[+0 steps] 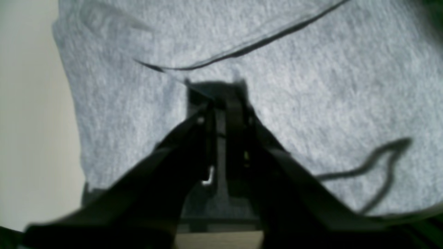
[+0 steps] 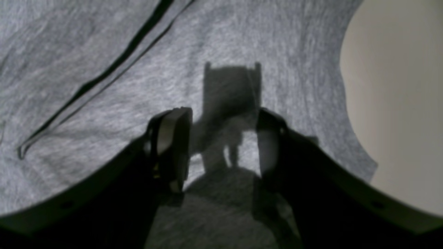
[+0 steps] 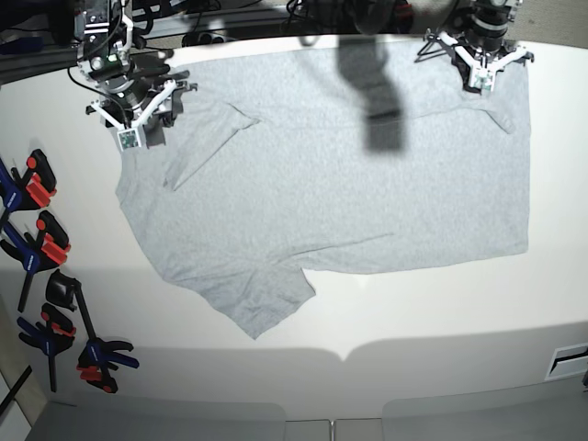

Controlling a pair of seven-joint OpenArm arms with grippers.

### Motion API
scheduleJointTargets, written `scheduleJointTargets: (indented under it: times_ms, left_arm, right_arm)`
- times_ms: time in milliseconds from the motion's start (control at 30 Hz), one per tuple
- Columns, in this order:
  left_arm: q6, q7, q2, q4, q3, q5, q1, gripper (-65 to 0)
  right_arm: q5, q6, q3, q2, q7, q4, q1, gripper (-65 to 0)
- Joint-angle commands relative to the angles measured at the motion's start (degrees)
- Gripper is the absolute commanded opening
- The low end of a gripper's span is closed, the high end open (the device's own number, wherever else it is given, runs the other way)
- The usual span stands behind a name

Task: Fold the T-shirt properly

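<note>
Grey T-shirt [image 3: 349, 175] lies spread flat on a white table [image 3: 459, 312], plain side up. Right gripper [image 2: 223, 145] hangs just above the cloth near one edge, jaws apart with bare fabric between them. Left gripper [image 1: 221, 103] sits at a far corner, jaws drawn nearly together, possibly pinching fabric, though blur hides this. Clamps [image 3: 41, 248] lie beyond the right gripper's side.
</note>
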Motion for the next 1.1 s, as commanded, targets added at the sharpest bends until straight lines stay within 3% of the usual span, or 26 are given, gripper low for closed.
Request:
scheduleJointTargets:
  times_ms: [0, 267, 533, 733, 833, 1067]
  left_arm:
    - [-2.5, 9.2, 0.1, -0.9, 0.8, -0.8, 2.1, -58.2]
    - [-2.4, 8.4, 0.1, 5.6, 0.8, 0.8, 2.1, -58.2]
    - [-2.4, 7.2, 0.1, 12.5, 0.8, 10.2, 1.9, -58.2]
    - [-2.1, 7.2, 0.1, 12.0, 0.7, 10.7, 0.8, -58.2]
    - [0.2, 7.3, 0.1, 11.2, 0.7, 10.5, 0.8, -58.2]
    - [0.2, 6.1, 0.1, 4.4, 0.7, 12.1, 0.0, -58.2]
  right_arm:
    - [-0.9, -0.4, 0.1, 0.6, -2.0, 1.3, -0.6, -34.7]
    - [-0.9, -0.5, 0.1, 0.6, -1.8, 9.5, 0.1, -34.7]
    - [-0.9, -0.5, 0.1, 0.6, -2.2, 12.3, 3.4, -34.7]
    - [-0.9, -0.5, 0.1, 0.6, -2.2, 13.0, 4.5, -34.7]
    - [-0.9, -0.5, 0.1, 0.6, -2.2, 13.0, 4.5, -34.7]
    - [-0.9, -0.5, 0.1, 0.6, -1.9, 13.0, 4.5, -34.7]
